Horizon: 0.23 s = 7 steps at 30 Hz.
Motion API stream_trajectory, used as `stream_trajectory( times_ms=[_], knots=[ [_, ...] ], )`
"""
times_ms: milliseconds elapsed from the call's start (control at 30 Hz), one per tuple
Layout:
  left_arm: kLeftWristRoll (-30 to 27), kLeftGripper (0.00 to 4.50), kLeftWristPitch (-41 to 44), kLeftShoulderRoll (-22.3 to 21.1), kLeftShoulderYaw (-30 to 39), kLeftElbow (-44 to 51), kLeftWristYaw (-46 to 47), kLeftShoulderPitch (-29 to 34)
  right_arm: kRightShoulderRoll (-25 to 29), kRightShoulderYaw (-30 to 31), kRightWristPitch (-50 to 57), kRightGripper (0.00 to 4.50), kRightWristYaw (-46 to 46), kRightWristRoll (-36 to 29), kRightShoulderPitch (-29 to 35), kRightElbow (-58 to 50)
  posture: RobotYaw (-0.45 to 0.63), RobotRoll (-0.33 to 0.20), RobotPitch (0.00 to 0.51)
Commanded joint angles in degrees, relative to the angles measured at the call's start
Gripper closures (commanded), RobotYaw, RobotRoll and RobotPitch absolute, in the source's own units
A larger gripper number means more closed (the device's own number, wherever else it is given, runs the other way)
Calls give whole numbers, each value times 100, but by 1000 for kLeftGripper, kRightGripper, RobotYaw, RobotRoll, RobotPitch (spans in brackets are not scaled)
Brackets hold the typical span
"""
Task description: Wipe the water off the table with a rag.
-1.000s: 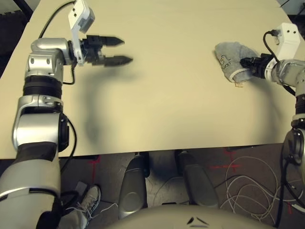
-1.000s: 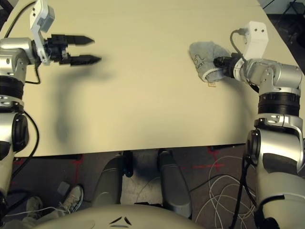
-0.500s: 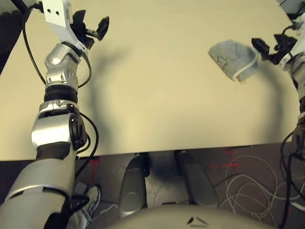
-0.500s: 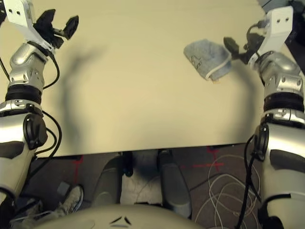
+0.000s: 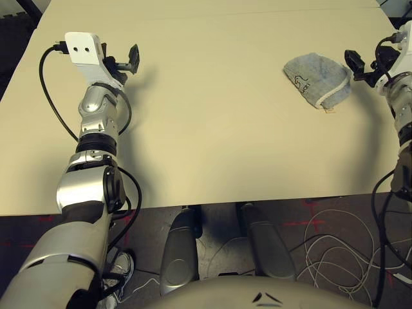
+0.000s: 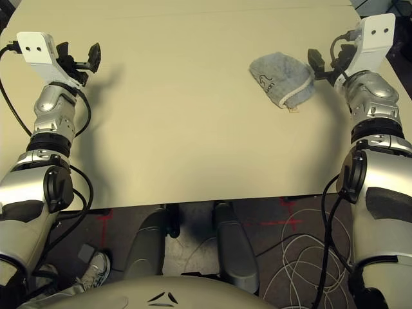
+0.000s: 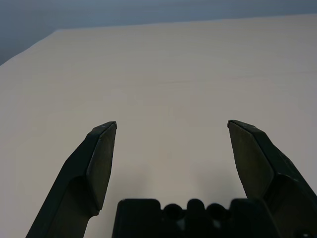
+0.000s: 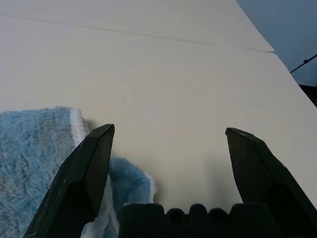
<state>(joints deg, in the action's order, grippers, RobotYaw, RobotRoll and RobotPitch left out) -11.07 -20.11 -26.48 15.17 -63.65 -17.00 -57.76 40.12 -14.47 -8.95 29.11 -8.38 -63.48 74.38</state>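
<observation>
**A:** How far along would you say you are?

**B:** Judging by how things lie, you look close to done, or between passes. The rag (image 5: pixel 318 79) lies folded and fairly flat on the table (image 5: pixel 212 129), near its right edge and toward the far side, and nothing has hold of it. I can't pick out any water on the pale top: no blotch shows on the bare surface in the head views.

**A:** So the wiping is finished?

**B:** I wouldn't swear to it. Whatever lies under the rag is hidden, and faint damp on a cream top would be hard to make out from here. If a wet patch is left, you still have to take the rag up again and drag it across.

**A:** And the claws?

**B:** Your right gripper (image 5: pixel 364 62) hangs just beside the rag's right side with its jaws spread wide and nothing between them. In the right wrist view the blue-grey terry lies beside and below one finger (image 8: pixel 84 173), but I can't tell whether it touches. Your left gripper (image 5: pixel 122 61) is over by the table's left edge, well apart from the rag, also spread wide and empty, with plain tabletop between its fingers (image 7: pixel 96 158).

**A:** Anything else you can't see?

**B:** The right arm is cut off at the picture's side in the left eye view, and the rag's dark printed mark is too small to read.
</observation>
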Motion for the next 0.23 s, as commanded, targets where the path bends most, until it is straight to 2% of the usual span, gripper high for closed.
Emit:
stream_trajectory(
  times_ms=[33, 233],
  knots=[
    [91, 0, -93, -26, 35, -66, 163, 155, 162, -157, -40, 25, -102, 33, 63, 104, -149, 0, 340],
    [88, 0, -79, -4, 25, -125, 184, 162, 212, -270, -43, 25, -137, 36, 42, 87, -166, 0, 326]
  ],
)
